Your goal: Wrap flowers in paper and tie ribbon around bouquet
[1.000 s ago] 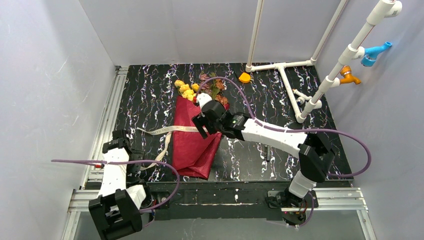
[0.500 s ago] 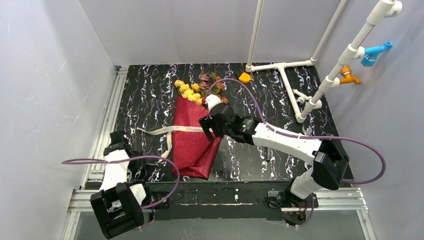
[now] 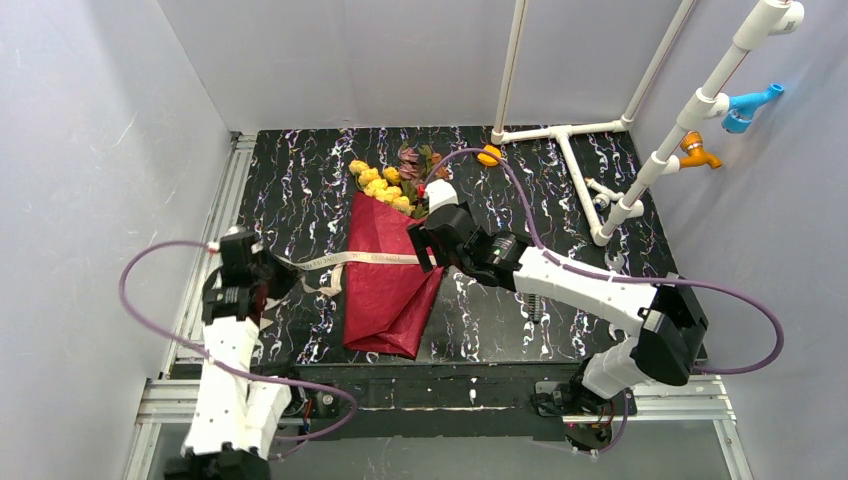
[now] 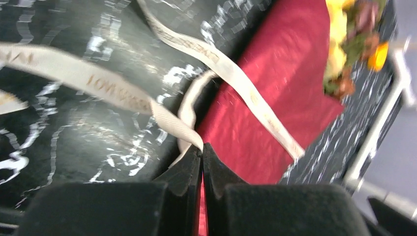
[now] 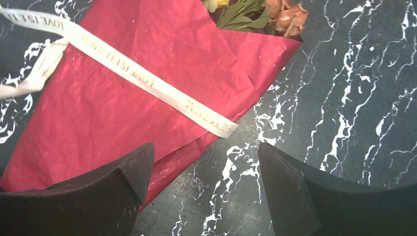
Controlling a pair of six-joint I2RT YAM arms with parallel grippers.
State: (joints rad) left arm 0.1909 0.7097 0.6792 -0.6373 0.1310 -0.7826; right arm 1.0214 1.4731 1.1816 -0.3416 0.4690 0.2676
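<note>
from above, the bouquet (image 3: 385, 285) is seen on the table (image 3: 300, 180), the ribbon (image 3: 350, 259) draped across it. left wrist: the left gripper (image 4: 202, 150) is pinched shut on the ribbon. right wrist: the right gripper (image 5: 204, 157) is held wide over the ribbon's end.

A black bench (image 3: 300, 180) veined with white carries a white pipe frame (image 3: 560, 131) at its far right corner. A small orange cap (image 3: 490, 157) lies just beside the frame's left foot. On the frame's slanting right-hand pipe sit an orange fitting (image 3: 698, 152) and, higher up, a blue fitting (image 3: 748, 103). A small dark ridged piece (image 3: 535, 303) lies well nearer than the frame.
</note>
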